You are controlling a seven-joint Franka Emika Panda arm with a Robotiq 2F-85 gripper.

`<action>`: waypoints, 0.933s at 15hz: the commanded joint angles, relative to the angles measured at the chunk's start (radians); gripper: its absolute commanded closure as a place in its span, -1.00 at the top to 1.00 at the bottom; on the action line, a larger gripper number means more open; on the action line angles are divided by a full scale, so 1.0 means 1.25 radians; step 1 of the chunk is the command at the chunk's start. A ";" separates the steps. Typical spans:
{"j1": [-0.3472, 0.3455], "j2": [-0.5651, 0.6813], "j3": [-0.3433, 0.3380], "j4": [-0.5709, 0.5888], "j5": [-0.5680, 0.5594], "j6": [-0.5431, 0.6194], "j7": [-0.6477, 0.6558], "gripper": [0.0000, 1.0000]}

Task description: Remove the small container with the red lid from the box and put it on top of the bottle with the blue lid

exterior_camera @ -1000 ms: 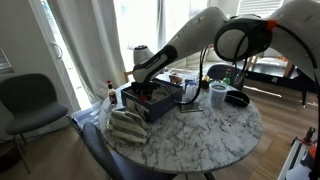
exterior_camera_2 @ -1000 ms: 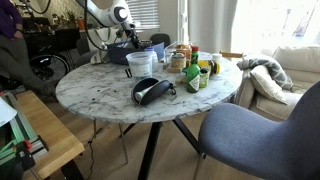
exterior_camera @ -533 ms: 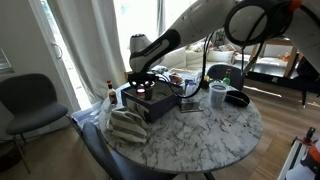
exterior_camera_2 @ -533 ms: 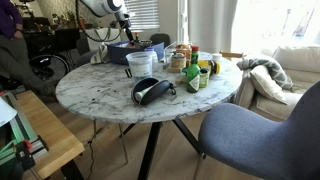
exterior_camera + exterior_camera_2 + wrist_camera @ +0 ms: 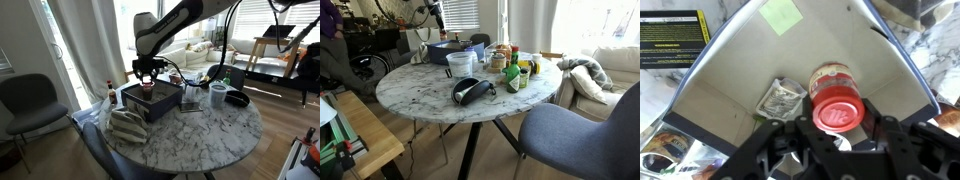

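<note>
The small container with the red lid (image 5: 835, 110) sits between my gripper's (image 5: 838, 126) fingers, which are shut on its body. In an exterior view the container (image 5: 147, 87) hangs just above the dark open box (image 5: 152, 101) under the gripper (image 5: 146, 74). The wrist view looks down into the box's white inside (image 5: 735, 85), where a crumpled packet (image 5: 783, 98) lies on the floor. The box also shows at the far edge of the table in an exterior view (image 5: 445, 54). The bottle with the blue lid stands just behind the clear cup in an exterior view.
On the round marble table (image 5: 420, 90) stand a clear cup (image 5: 460, 64), a black headset-like object (image 5: 470, 90) and a cluster of bottles and jars. A striped cloth (image 5: 125, 125) lies in front of the box. Chairs stand around (image 5: 25, 100) (image 5: 580, 135).
The arm has risen and straightened over the box. The gripper has come up out of the box with the red-lidded container in it.
</note>
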 commanded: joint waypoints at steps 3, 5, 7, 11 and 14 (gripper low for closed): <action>-0.010 -0.015 0.014 -0.015 -0.029 -0.002 0.027 -0.51; 0.016 -0.087 -0.012 -0.096 -0.079 -0.007 0.103 -0.51; 0.037 -0.168 -0.024 -0.187 -0.144 -0.003 0.231 -0.51; 0.088 -0.301 -0.058 -0.340 -0.193 -0.024 0.463 -0.51; -0.011 -0.234 0.043 -0.244 -0.180 -0.028 0.382 -0.01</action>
